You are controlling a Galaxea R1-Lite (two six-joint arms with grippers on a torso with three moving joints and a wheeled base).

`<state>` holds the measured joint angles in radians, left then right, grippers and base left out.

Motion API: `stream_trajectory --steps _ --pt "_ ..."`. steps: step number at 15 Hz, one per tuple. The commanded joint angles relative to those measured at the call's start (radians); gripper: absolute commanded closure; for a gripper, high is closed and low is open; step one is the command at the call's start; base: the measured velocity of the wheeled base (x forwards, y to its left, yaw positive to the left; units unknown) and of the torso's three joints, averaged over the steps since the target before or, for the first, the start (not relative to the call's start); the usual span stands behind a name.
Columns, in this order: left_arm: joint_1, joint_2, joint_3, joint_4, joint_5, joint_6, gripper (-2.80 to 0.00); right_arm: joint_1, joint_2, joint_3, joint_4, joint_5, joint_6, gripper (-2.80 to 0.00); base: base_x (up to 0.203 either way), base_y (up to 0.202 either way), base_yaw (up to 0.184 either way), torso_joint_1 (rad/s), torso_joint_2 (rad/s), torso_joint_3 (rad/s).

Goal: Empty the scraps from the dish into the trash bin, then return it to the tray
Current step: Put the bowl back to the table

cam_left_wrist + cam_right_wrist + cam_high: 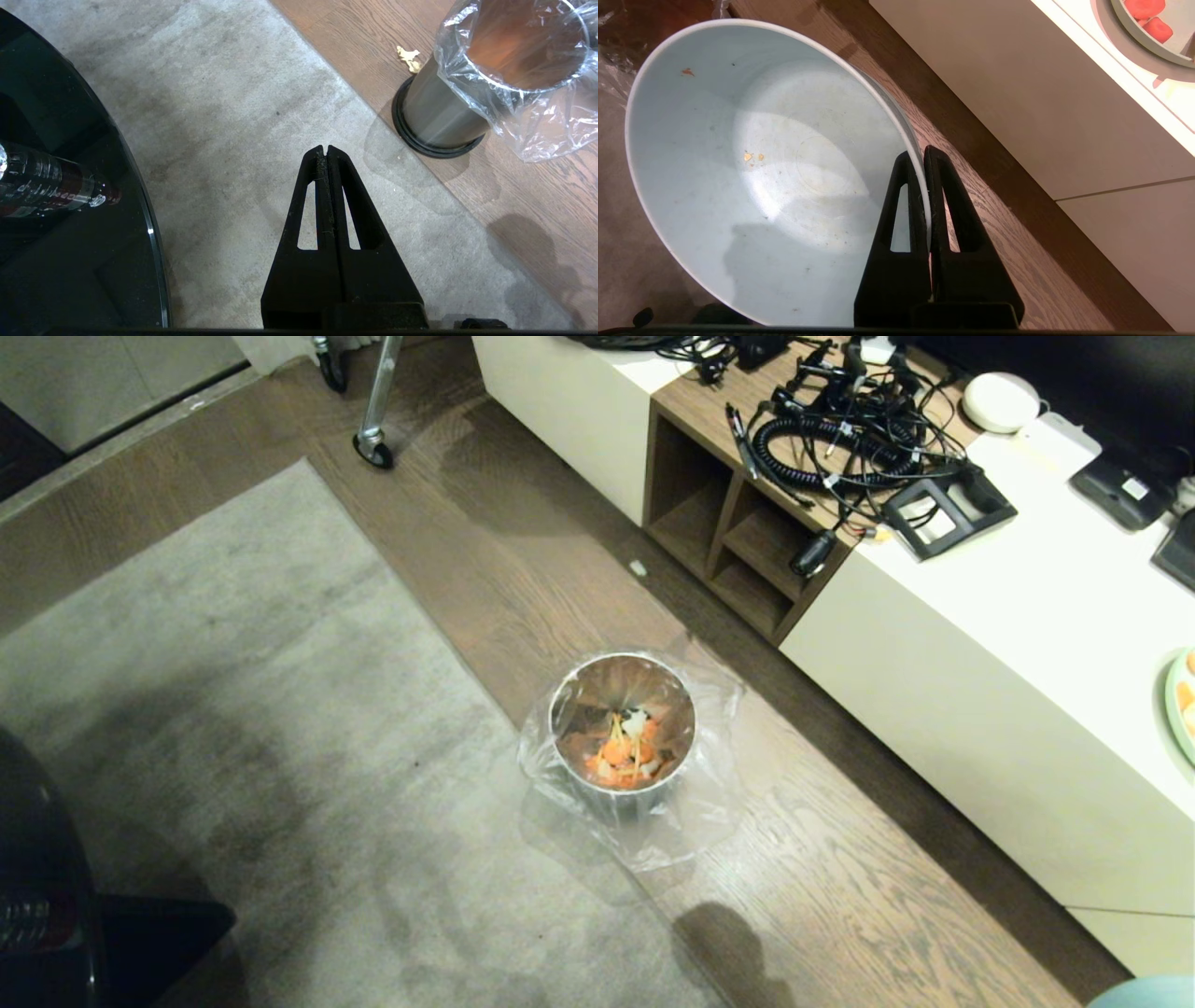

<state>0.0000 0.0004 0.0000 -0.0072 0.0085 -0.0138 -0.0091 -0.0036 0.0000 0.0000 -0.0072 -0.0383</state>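
Scraps (624,754), orange and pale pieces, lie at the bottom of the trash bin (623,735) in the head view, so the emptying looks done. The bin stands on the wood floor at the rug's (233,728) edge, its clear liner spilling over the rim. Neither arm shows here, and no tray is in sight; a pale blue sliver at the lower right corner may be the dish, though too little shows to say.

From the left wrist view, the left gripper (325,150) hangs idle above the rug, its fingers pressed together on nothing, with the bin off to one side on the floor.

From the right wrist view, the right gripper (920,156) is clenched on the rim of the dish (752,168), one finger inside and one outside. The dish is tilted over the floor beside a white cabinet (1017,102) and holds only a few crumbs. What is left is carrying it to the tray.
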Motion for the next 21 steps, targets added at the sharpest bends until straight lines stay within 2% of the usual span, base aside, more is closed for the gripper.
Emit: stream_trajectory --steps 1,11,21 --pt "0.000 0.000 0.000 0.000 0.000 0.000 0.00 0.000 0.004 0.000 0.000 0.000 0.000 0.00 0.000 0.000 0.000 0.000 0.00 0.000" --pt "0.000 0.000 0.000 0.000 0.001 0.000 0.00 0.000 0.004 0.000 0.000 0.000 0.000 0.00 0.000 0.000 0.000 0.000 0.00 0.000" --pt "0.000 0.000 0.000 0.000 0.001 -0.003 0.00 0.000 0.004 0.000 0.000 0.000 0.001 0.00 0.000 0.000 0.000 0.001 0.00 0.179"
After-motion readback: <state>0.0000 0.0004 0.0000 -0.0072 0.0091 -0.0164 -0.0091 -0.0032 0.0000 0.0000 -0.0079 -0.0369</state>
